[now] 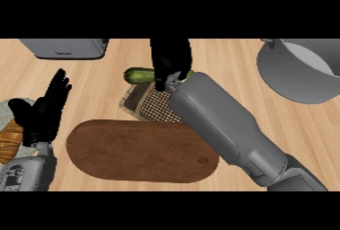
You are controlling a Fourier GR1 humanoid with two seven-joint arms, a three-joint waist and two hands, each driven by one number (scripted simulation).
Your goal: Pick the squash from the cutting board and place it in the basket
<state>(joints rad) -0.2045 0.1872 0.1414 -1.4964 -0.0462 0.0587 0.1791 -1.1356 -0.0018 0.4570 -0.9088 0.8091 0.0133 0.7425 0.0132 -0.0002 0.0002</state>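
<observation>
The squash [139, 75], a dark green oblong, is off the cutting board [133, 150] and sits at the far rim of the basket [149, 104], with its left end and a bit of its right end showing and the middle hidden behind the right hand [170, 60]. The right hand extends across the counter [225, 58] above the basket, its fingers reaching out past the squash to the top edge of the view. Whether the squash rests on the basket rim or hangs just above it cannot be determined from this view. The cutting board, a brown rounded slab nearer the robot, carries nothing visible on its exposed surface. The basket, a woven container with a meshed floor, lies just beyond the board and is partly covered by the right forearm. Assessment: the pick is complete and the carry is essentially done; what remains is to lower the squash inside the basket walls and clear the arm. The left hand [45, 110] rests at the left edge, fingers straight and upward, holding nothing. A grey pot [299, 67] stands far right and a grey appliance [66, 48] far left.
</observation>
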